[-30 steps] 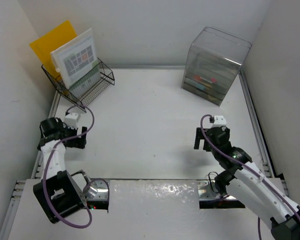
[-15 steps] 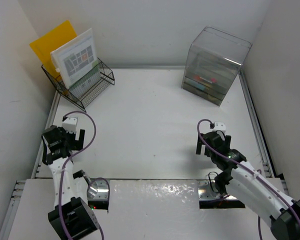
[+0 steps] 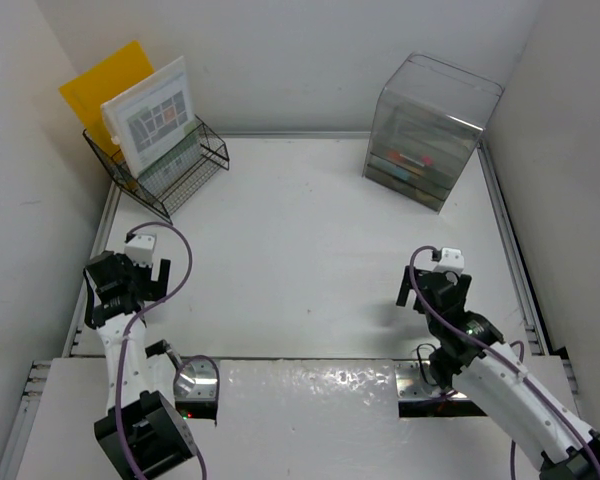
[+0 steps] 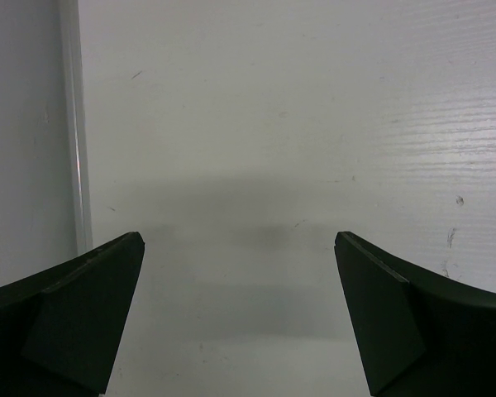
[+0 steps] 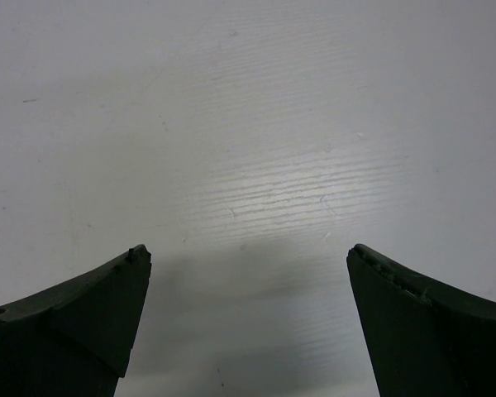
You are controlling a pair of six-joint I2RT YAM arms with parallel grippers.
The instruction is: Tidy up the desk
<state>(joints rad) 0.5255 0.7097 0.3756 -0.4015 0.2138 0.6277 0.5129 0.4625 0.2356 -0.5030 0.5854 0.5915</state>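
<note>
The desk (image 3: 300, 230) is a wide white tabletop with thin silver rails along its sides. My left gripper (image 3: 148, 278) hovers low over its left side, close to the left rail, and stands open. In the left wrist view the gripper (image 4: 240, 240) has only bare desk (image 4: 273, 124) between its dark fingers. My right gripper (image 3: 430, 290) is over the right side of the desk, jaws wide apart. The right wrist view shows that gripper (image 5: 248, 248) open too, above plain white desk surface (image 5: 231, 124). Neither gripper holds anything.
A black wire rack (image 3: 170, 165) at the back left holds a yellow folder (image 3: 105, 85) and a printed sheet (image 3: 155, 115). A clear plastic drawer box (image 3: 430, 130) stands at the back right. The left rail (image 4: 73, 124) runs beside the left fingers.
The left arm drew back and turned its gripper towards the back, then held still. The right gripper slid a little to the right and nearer the front edge. Both stayed open.
</note>
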